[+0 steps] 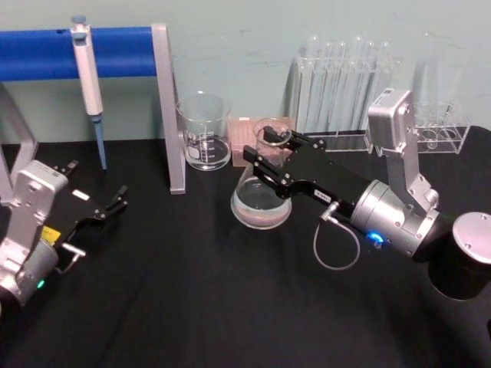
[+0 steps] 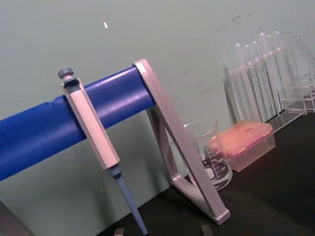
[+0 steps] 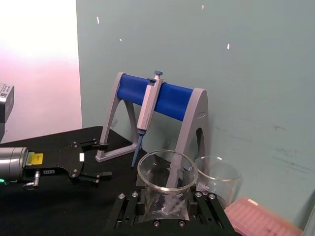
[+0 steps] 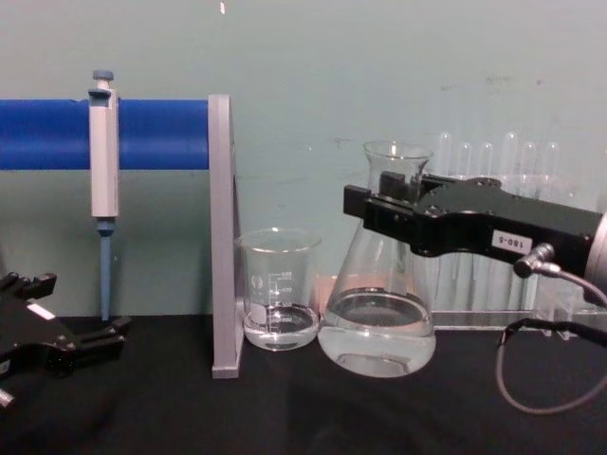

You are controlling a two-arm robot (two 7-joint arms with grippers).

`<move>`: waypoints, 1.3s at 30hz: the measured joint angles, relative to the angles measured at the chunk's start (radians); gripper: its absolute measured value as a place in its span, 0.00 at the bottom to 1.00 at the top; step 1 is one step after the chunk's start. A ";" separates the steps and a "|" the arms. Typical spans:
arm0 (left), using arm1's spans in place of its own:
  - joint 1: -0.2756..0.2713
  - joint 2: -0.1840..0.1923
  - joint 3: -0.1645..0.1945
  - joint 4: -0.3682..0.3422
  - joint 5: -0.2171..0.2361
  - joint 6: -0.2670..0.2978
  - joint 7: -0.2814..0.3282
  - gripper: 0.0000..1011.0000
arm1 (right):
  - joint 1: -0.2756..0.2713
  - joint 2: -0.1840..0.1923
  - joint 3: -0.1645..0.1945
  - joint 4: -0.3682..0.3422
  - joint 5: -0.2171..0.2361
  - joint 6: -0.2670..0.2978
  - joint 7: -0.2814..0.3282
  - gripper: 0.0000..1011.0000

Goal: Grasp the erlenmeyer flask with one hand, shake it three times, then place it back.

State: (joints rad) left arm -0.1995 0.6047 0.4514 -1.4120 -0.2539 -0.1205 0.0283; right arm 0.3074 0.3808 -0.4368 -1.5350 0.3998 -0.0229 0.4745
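Note:
The erlenmeyer flask (image 1: 261, 203) is clear glass with a little liquid in its wide base (image 4: 377, 322). It is held up over mid-table, and its base is clear of the black tabletop. My right gripper (image 1: 268, 153) reaches in from the right and is shut on the flask's neck just under the flared rim (image 3: 167, 169), one jaw on each side. From the side, the black gripper body (image 4: 446, 223) crosses the neck. My left gripper (image 1: 116, 201) rests open at the left, low over the table and well away from the flask (image 3: 93, 160).
A glass beaker (image 1: 205, 132) stands just behind-left of the flask, beside the grey post (image 1: 167, 107) of a blue-bar stand holding a pipette (image 1: 88, 77). A pink tip box (image 1: 247, 134) and a rack of test tubes (image 1: 345, 84) stand along the back wall.

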 joint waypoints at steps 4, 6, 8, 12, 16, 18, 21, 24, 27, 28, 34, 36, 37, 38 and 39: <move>0.000 0.000 0.000 0.000 0.000 0.000 0.000 0.99 | 0.000 0.000 0.000 0.000 0.000 0.000 0.000 0.45; 0.000 0.000 0.000 0.000 0.000 0.000 0.000 0.99 | 0.000 0.000 0.000 0.000 0.000 0.000 0.000 0.45; 0.000 0.000 0.000 0.000 0.000 0.000 0.000 0.99 | 0.000 0.000 0.000 0.000 0.000 0.000 0.000 0.45; 0.000 0.000 0.000 0.000 0.000 0.000 0.000 0.99 | 0.000 0.000 -0.001 0.000 0.000 0.000 0.000 0.45; 0.000 0.000 0.000 0.000 0.000 0.000 0.000 0.99 | 0.001 0.000 -0.001 0.000 -0.001 0.000 0.000 0.45; 0.000 0.000 0.000 0.000 0.000 0.000 0.000 0.99 | 0.001 0.001 -0.001 0.000 -0.001 0.000 0.000 0.45; 0.000 0.000 0.000 0.000 0.000 0.000 0.000 0.99 | 0.001 0.001 -0.001 0.000 -0.001 0.000 0.000 0.45; 0.000 0.000 0.000 0.000 0.000 0.000 0.000 0.99 | 0.001 0.001 -0.001 0.000 0.000 0.000 0.001 0.45; 0.000 0.000 0.000 0.000 0.000 0.000 0.000 0.99 | 0.001 0.000 -0.001 0.001 0.000 0.000 0.001 0.45; 0.000 0.000 0.000 0.000 0.000 0.000 0.000 0.99 | 0.001 0.000 -0.001 0.001 0.000 0.000 0.001 0.45; 0.000 0.000 0.000 0.000 0.000 0.000 0.000 0.99 | 0.001 -0.001 -0.002 0.002 0.000 0.000 0.001 0.45; 0.000 0.000 0.000 0.000 0.000 0.000 0.000 0.99 | 0.001 -0.001 -0.002 0.002 0.000 0.000 0.001 0.45; 0.000 0.000 0.000 0.000 0.000 0.000 0.000 0.99 | 0.001 -0.001 -0.003 0.002 0.000 0.001 0.001 0.45; 0.000 0.000 0.000 0.000 0.000 0.000 0.000 0.99 | 0.001 -0.001 -0.003 0.003 0.000 0.001 0.001 0.45; 0.000 0.000 0.000 0.000 0.000 0.000 0.000 0.99 | 0.001 -0.001 -0.003 0.004 0.000 0.001 0.001 0.45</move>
State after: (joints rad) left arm -0.1996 0.6047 0.4514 -1.4120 -0.2539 -0.1205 0.0283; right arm 0.3089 0.3796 -0.4398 -1.5311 0.4000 -0.0220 0.4752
